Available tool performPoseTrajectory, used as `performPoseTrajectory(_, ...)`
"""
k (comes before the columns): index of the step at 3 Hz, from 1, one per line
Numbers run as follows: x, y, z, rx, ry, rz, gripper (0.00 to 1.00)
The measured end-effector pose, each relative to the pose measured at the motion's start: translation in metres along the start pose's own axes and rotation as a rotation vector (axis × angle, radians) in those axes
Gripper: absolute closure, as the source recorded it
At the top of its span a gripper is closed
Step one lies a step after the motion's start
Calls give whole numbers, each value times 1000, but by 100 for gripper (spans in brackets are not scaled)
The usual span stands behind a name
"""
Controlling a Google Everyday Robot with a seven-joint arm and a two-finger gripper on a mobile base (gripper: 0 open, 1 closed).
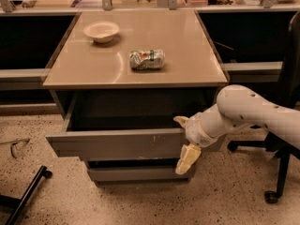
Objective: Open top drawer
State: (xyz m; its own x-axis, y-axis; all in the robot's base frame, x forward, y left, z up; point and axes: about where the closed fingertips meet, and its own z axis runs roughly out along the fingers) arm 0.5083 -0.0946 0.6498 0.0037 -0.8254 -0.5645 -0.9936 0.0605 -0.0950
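Observation:
The top drawer [117, 144] is a wide grey handleless front with small pale scuffs right of centre. It stands pulled out from the cabinet, and its dark inside shows under the tabletop. My gripper [183, 139] is at the drawer's right end. One pale finger [180, 121] hooks over the top edge into the drawer. The other finger [187, 158] hangs down the outer face. They straddle the front panel. My white arm [248, 111] reaches in from the right.
A narrower lower drawer [140, 173] is closed beneath. On the tan cabinet top [187, 41] sit a white bowl [101, 31] and a crushed can [147, 59]. An office chair base [274, 191] stands at right. A black bar [26, 191] lies on the floor at left.

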Motion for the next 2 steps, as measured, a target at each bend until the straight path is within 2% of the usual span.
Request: performPoseTrajectory(2, -3, 35, 14, -41, -18, -11, 0)
